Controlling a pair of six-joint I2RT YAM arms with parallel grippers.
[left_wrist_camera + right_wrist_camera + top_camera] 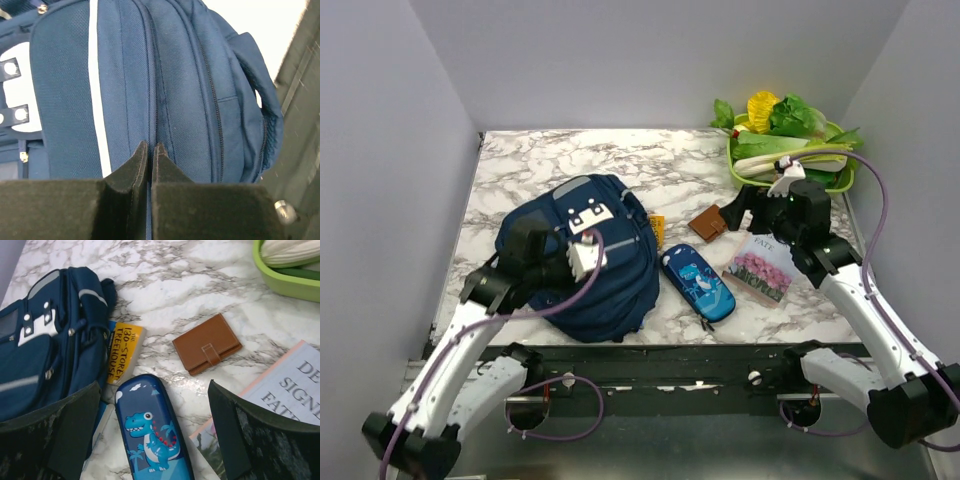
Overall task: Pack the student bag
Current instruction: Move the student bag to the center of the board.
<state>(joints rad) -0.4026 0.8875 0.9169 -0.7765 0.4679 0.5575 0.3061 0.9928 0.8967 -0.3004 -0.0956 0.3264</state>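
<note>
The student bag (605,285) is a navy backpack lying at the table's left, filling the left wrist view (175,85). My left gripper (588,256) sits on top of it. Its jaws (151,146) are shut along a zip seam with a sliver of blue fabric between them. My right gripper (752,203) hovers open over the table's right side. Between its wide-spread fingers (155,425) lies a blue dinosaur pencil case (150,435) (698,283), untouched. The bag's front pockets (35,355) show at the left of the right wrist view.
A brown wallet (207,343) (708,222) lies beyond the pencil case. A yellow paperback (122,352) is tucked partly under the bag. A tulip-cover book (760,268) (290,385) lies at the right. A green tray (735,170) of vegetables stands at the back right.
</note>
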